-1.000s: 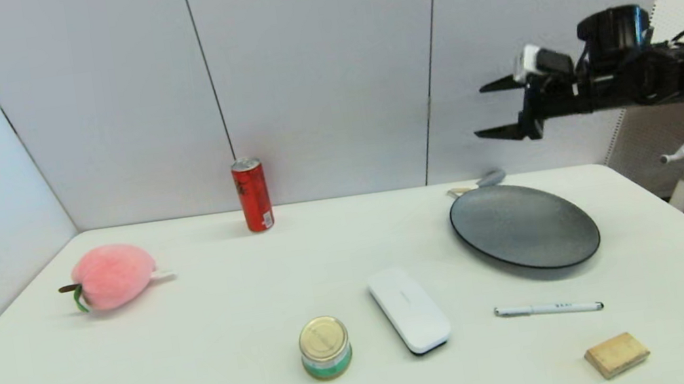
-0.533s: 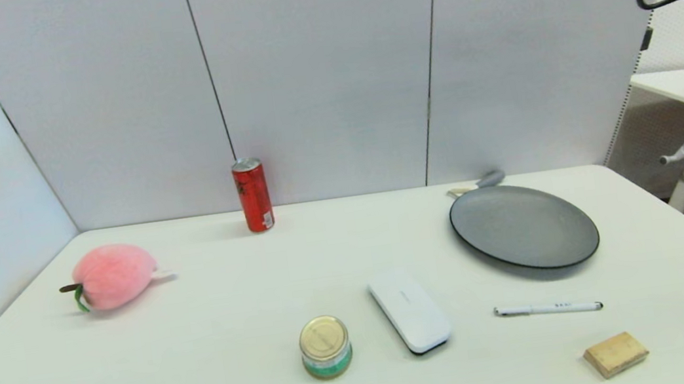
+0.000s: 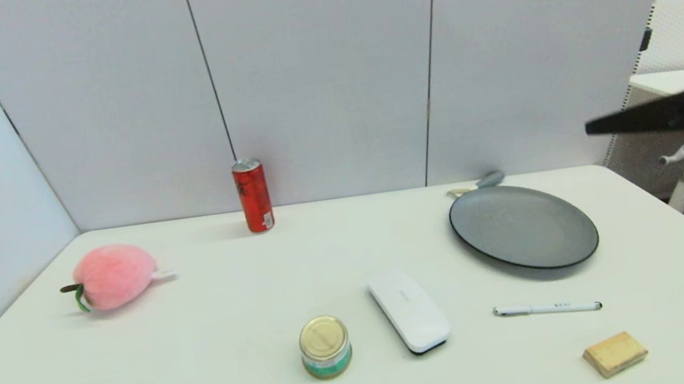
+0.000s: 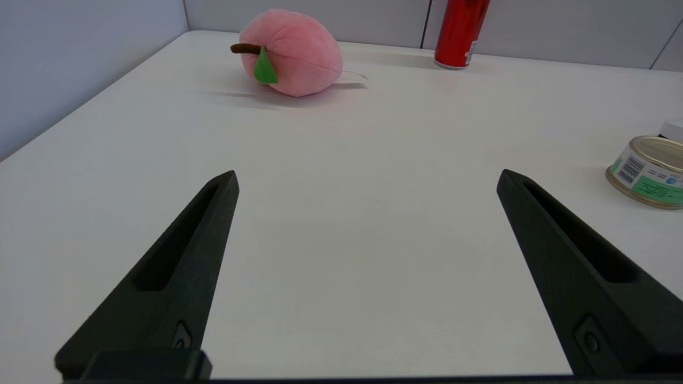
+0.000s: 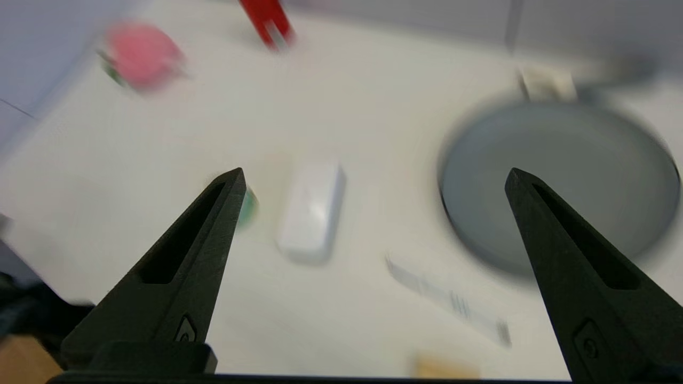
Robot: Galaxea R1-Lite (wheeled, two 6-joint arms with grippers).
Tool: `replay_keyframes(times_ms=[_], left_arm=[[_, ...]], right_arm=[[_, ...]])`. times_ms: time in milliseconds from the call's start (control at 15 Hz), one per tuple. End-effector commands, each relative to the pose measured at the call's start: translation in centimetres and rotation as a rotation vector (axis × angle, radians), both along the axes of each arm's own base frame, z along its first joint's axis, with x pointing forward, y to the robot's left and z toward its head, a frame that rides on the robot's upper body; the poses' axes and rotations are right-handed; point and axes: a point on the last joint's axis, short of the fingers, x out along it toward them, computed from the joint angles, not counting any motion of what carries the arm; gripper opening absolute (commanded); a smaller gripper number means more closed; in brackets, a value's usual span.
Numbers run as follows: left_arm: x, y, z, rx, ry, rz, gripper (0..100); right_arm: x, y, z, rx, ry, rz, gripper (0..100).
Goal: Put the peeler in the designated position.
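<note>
The peeler [image 3: 476,185] lies on the table just behind the dark round plate [image 3: 524,227], white head to the left, grey handle to the right. It appears blurred beyond the plate [image 5: 560,176] as the peeler [image 5: 549,82] in the right wrist view. My right gripper [image 3: 591,129] hangs in the air at the right edge, high above the table and to the right of the plate. Its fingers stand wide open and hold nothing [image 5: 373,178]. The left gripper [image 4: 368,178] is open and empty, low over the table's left front.
On the table are a pink plush peach [image 3: 112,276], a red can [image 3: 252,194], a small tin [image 3: 325,346], a white case [image 3: 409,309], a white pen [image 3: 548,308] and a wooden block [image 3: 615,353]. Grey partition walls close the back and left.
The right arm rose to the top of the head view, then dropped and pulled back to the right edge. Nothing on the table moved.
</note>
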Motion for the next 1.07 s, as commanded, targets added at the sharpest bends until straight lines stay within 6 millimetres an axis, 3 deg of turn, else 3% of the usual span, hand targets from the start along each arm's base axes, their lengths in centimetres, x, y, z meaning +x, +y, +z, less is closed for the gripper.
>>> replay_keyframes(times_ms=[67, 333, 467, 800, 1067], left_arm=[[0.0, 0.0, 0.0, 0.000, 0.003, 0.001, 100], [0.0, 0.0, 0.0, 0.000, 0.003, 0.001, 100], [0.0, 0.0, 0.0, 0.000, 0.003, 0.001, 100], [0.0, 0.0, 0.0, 0.000, 0.003, 0.001, 100], [0.0, 0.0, 0.0, 0.000, 0.003, 0.001, 100]], right_arm=[[-11.0, -1.6, -6.5, -0.249, -0.050, -0.107, 100], [-15.7, -2.3, -11.7, -0.248, -0.230, -0.155, 100], [-16.9, -2.6, -14.0, -0.269, -0.333, -0.188, 100], [-19.1, -2.7, -19.1, -0.300, -0.368, -0.239, 100], [-19.4, -2.8, -22.0, -0.310, -0.448, -0.352, 100]])
